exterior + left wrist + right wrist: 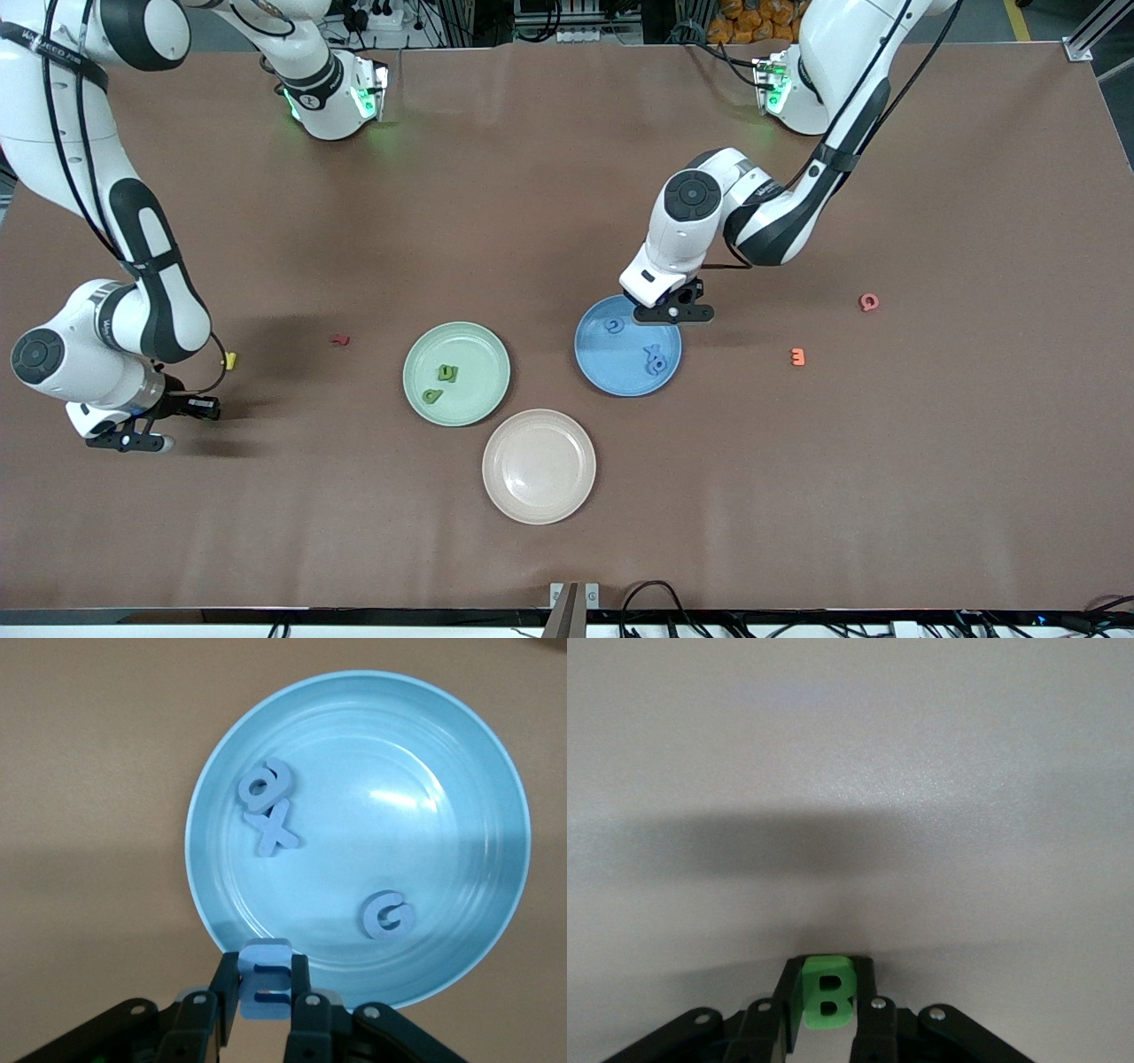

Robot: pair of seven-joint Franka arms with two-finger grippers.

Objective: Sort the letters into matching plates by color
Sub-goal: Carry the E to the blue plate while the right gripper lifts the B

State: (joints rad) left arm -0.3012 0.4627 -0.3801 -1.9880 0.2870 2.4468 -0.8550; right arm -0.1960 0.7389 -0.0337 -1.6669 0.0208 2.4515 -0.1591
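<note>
I see the blue E (266,981) clenched upright between the left pincer's (264,992) fingers, its long axis running along them, poised over the rim of the blue plate (461,753). In that plate lie a blue G (388,916), an X (271,835) and a rounded letter (264,787) leaning on the X. My right pincer (826,997) grips a green B (827,990) the same way, low over bare bench (567,177) at the right arm's end. The green plate (483,350) holds two green letters (440,383); the beige-pink plate (539,466) lies nearest the front camera.
</note>
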